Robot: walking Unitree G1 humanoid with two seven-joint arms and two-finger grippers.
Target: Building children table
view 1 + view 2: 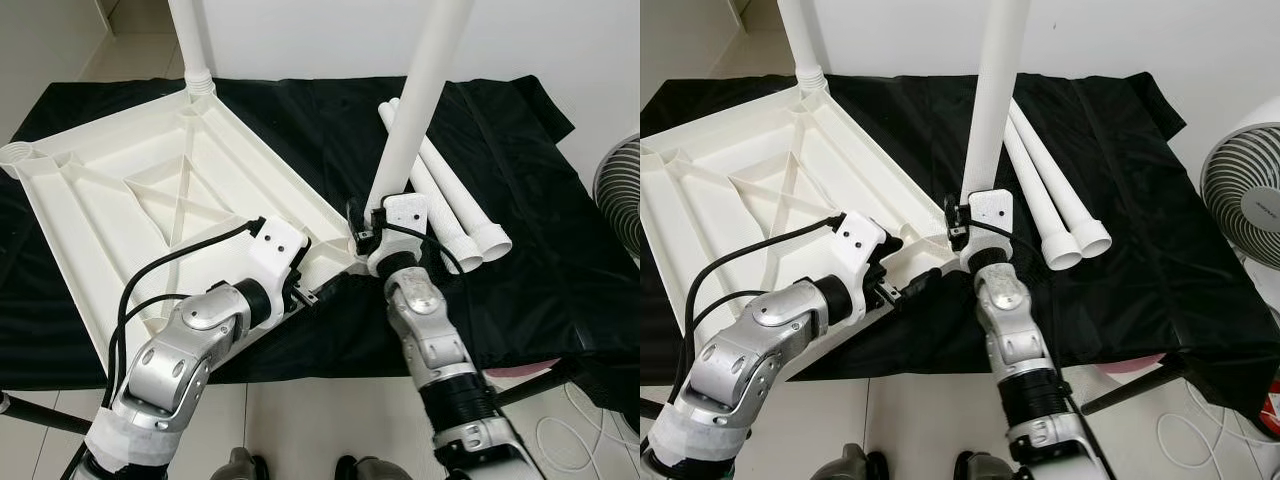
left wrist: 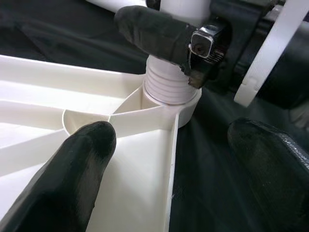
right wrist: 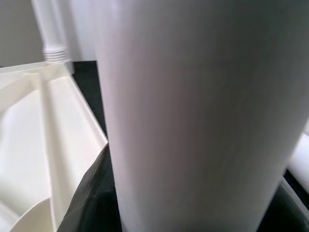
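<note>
A white tabletop (image 1: 90, 220) lies upside down on a black cloth. One white leg (image 1: 192, 45) stands screwed into its far corner. My right gripper (image 1: 368, 228) is shut on a second white leg (image 1: 415, 110), held upright with its threaded end (image 2: 166, 87) in the near right corner socket (image 2: 186, 104). The same leg (image 3: 193, 116) looms close in the right wrist view. My left gripper (image 1: 320, 292) is open at the tabletop's near edge beside that corner. One finger (image 2: 72, 183) is inside the rim, the other (image 2: 270, 169) outside over the cloth.
Two spare white legs (image 1: 455, 200) lie side by side on the black cloth (image 1: 540, 230) right of the held leg. A white fan (image 1: 1250, 200) stands at the far right. A white cable (image 1: 575, 430) lies on the floor at the lower right.
</note>
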